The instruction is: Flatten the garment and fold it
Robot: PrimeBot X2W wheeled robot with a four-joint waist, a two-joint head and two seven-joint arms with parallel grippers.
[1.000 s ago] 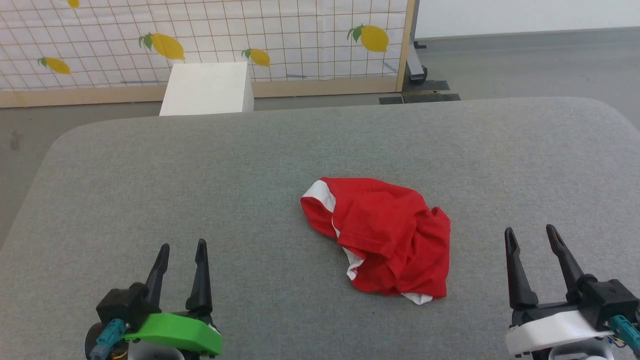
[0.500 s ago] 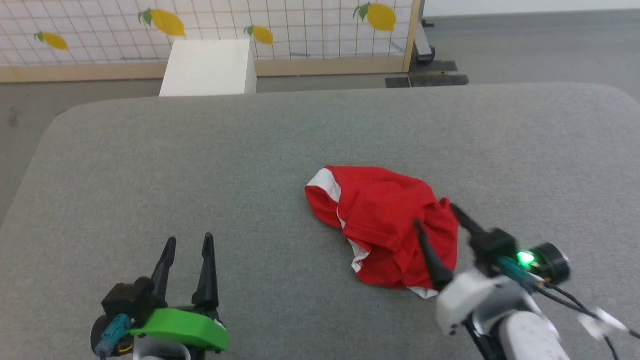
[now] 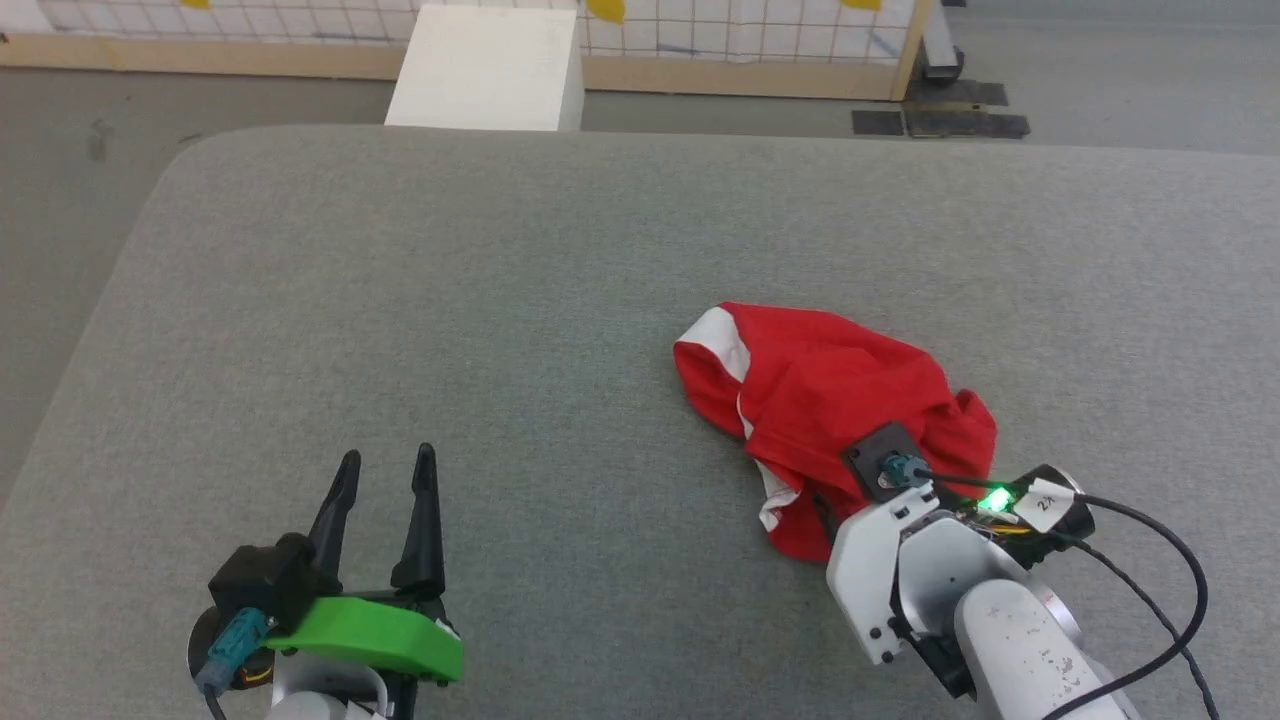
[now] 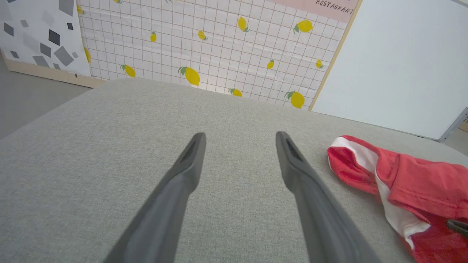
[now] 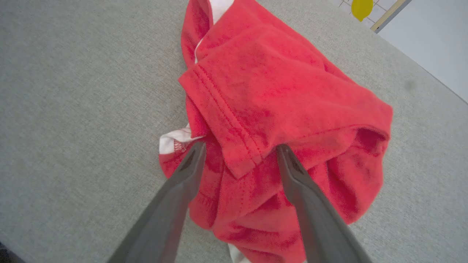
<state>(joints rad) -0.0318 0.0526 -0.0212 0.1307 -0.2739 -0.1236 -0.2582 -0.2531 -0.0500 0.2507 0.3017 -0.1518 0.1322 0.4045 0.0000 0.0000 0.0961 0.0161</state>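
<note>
Grey table (image 3: 400,300): right pincer (image 5: 240,147), released, has swung over the garment (image 3: 830,390); left pincer (image 3: 387,455) stays released.

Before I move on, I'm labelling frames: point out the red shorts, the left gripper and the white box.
red shorts (image 3: 830,385): head view, crumpled red middle.
left gripper (image 3: 388,452): head view, midway between its open fingertips.
white box (image 3: 490,65): head view, top face.

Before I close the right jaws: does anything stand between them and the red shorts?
Nothing visible does. The right gripper is right at the shorts, jaws open astride one fold of them on the grey table.
</note>
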